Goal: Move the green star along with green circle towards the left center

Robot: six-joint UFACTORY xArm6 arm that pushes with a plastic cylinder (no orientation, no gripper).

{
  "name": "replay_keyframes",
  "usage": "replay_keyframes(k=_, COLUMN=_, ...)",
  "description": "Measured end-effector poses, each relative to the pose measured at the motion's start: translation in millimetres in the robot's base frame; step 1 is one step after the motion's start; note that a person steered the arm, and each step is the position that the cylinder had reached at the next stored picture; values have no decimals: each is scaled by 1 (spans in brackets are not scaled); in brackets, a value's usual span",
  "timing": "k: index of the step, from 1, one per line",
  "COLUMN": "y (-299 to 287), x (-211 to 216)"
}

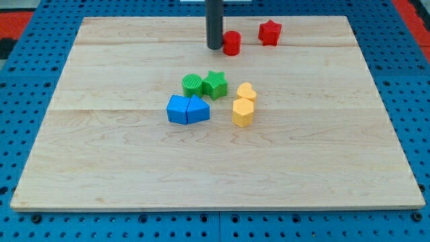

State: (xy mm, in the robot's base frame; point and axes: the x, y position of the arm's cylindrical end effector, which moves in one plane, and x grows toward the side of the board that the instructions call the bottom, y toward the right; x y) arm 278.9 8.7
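My tip (pixel 214 48) rests on the wooden board (pixel 101 154) near the view's top edge, a little left of centre; it is a plain rod end with no jaws, so there is nothing on it to be apart or together. Just to the tip's right, touching or nearly touching it, stands the red cylinder (pixel 232 43), and further right again, apart from that, sits the red star (pixel 269 32). The green circle (pixel 192 85) lies below the tip and slightly to its left, well apart from it, with the green star (pixel 215 84) directly below the tip and touching the circle's right side. Lower still, just under the green pair, two blue blocks sit pressed together: a blue block (pixel 177 109) on the left, whose shape I cannot make out surely, and a blue triangle (pixel 197 109) on the right. Below and to the tip's right, the yellow heart (pixel 246 91) sits just above the yellow hexagon (pixel 242 113), the two touching or nearly so.
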Motion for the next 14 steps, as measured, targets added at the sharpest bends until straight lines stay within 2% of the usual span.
replay_keyframes(k=3, y=53, x=0)
replay_keyframes(k=4, y=20, x=42)
replay_keyframes(k=5, y=16, x=66)
replay_keyframes(k=6, y=32, x=66)
replay_keyframes(k=9, y=30, x=93)
replay_keyframes(k=12, y=9, x=105)
replay_keyframes(k=14, y=-26, x=108)
